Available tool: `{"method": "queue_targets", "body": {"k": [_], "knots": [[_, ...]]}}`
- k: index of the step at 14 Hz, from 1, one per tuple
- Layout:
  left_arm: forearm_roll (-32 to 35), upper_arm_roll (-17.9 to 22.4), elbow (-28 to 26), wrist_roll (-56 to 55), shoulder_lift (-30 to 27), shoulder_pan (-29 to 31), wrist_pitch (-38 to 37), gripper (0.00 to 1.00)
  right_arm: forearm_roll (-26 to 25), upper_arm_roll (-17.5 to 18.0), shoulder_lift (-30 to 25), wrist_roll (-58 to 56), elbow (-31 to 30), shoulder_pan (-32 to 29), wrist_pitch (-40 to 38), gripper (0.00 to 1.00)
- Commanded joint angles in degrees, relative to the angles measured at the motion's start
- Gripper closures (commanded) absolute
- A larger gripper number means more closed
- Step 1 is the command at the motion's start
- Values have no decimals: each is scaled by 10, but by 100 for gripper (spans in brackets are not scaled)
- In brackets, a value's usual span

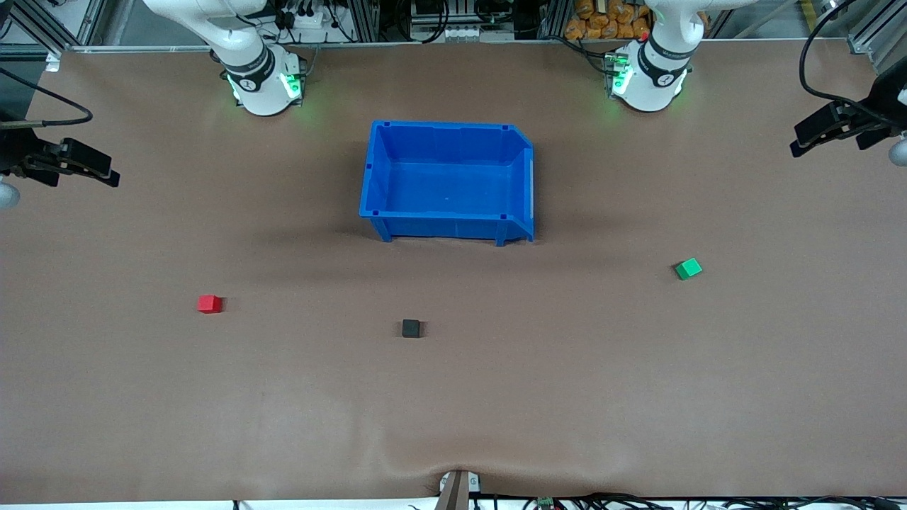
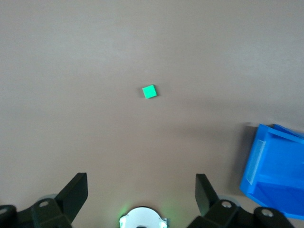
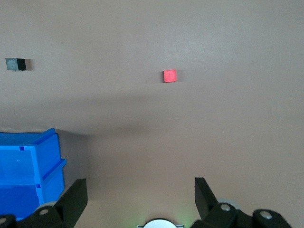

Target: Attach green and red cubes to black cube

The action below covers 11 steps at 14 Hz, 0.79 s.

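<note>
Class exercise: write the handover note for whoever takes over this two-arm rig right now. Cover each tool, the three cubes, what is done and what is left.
Left tool: open, holding nothing, waiting at its end of the table.
Right tool: open, holding nothing, waiting at its end.
Black cube: on the table, nearer the front camera than the blue bin.
Red cube: toward the right arm's end.
Green cube: toward the left arm's end.
Done: nothing.
Left: join both to black.

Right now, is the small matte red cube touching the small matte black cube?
Apart. The front view shows bare table between the red cube and the black cube.
</note>
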Motion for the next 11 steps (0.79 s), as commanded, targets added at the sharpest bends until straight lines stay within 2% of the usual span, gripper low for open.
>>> {"method": "queue_targets", "body": {"k": [1, 8, 11], "knots": [[11, -5, 22, 7, 14, 1, -15, 0, 5, -1, 2, 9, 6, 0, -1, 0], [11, -5, 19, 9, 14, 2, -28, 0, 9, 0, 8, 10, 7, 1, 1, 0], [11, -5, 17, 9, 14, 2, -28, 0, 31, 0, 31, 32, 9, 1, 13, 0]]}}
